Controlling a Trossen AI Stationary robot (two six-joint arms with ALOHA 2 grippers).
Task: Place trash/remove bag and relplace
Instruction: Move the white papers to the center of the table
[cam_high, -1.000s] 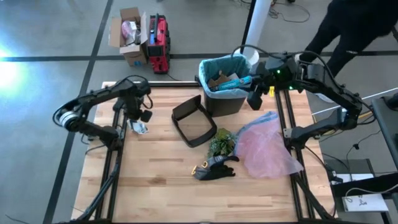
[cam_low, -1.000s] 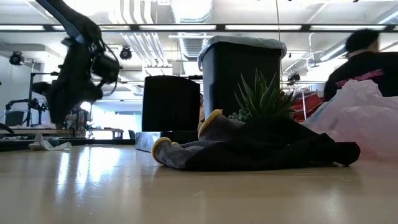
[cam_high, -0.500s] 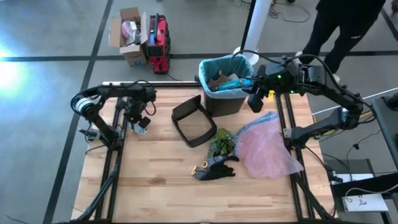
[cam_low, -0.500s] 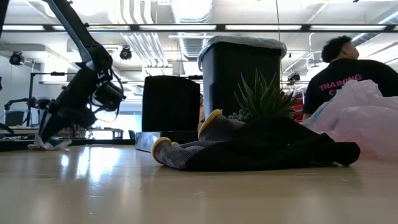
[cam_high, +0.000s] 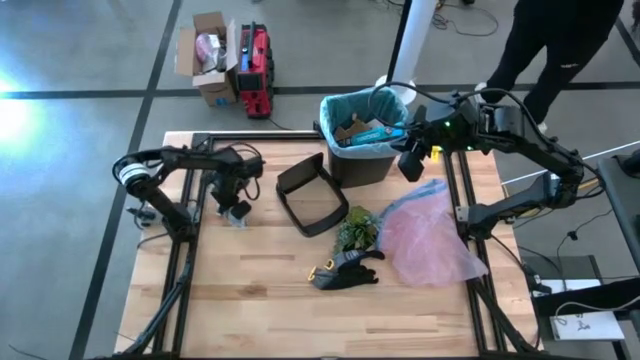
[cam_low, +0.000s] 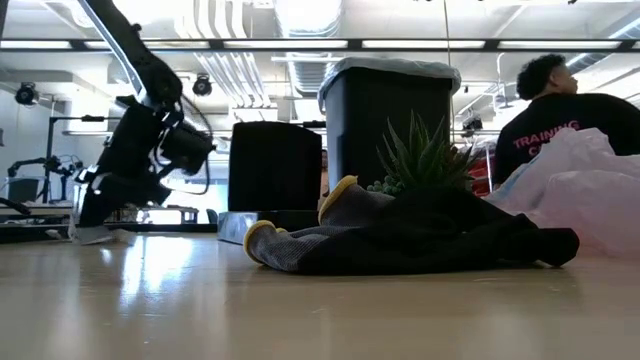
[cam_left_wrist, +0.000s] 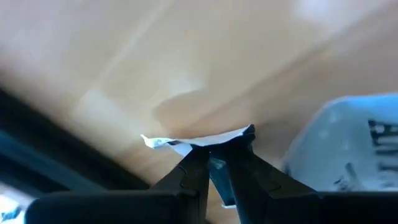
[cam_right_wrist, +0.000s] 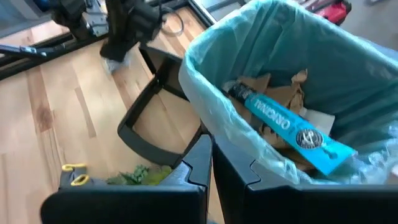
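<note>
My left gripper (cam_high: 235, 205) is down at the table's left part, shut on a white paper scrap (cam_left_wrist: 199, 139) of the trash; the low view shows the scrap (cam_low: 103, 237) at tabletop level. The black bin (cam_high: 362, 160) stands at the far middle, lined with the teal bag (cam_right_wrist: 205, 81), with brown paper and a teal tube (cam_right_wrist: 286, 127) inside. My right gripper (cam_high: 408, 165) hangs shut in the air beside the bin's right side, holding nothing; its fingers (cam_right_wrist: 200, 163) show closed. My left gripper pinches the white scrap's edge (cam_left_wrist: 214, 148) between its two fingers. The fingers come steeply from above, pointing down at the table. The scrap spreads out past the fingertips just over the wood; whether it rests on the table I cannot tell.
A black lid frame (cam_high: 312, 195) lies left of the bin. A green plant tuft (cam_high: 355, 230), a black-and-yellow glove (cam_high: 345, 270) and a pink plastic bag (cam_high: 425, 235) lie right of the middle. A person (cam_high: 560, 40) stands beyond the far right corner.
My left gripper has come down and stayed at the table's left part, rolling its wrist, with the white scrap staying at its fingertips. My right gripper has kept its place beside the bin.
</note>
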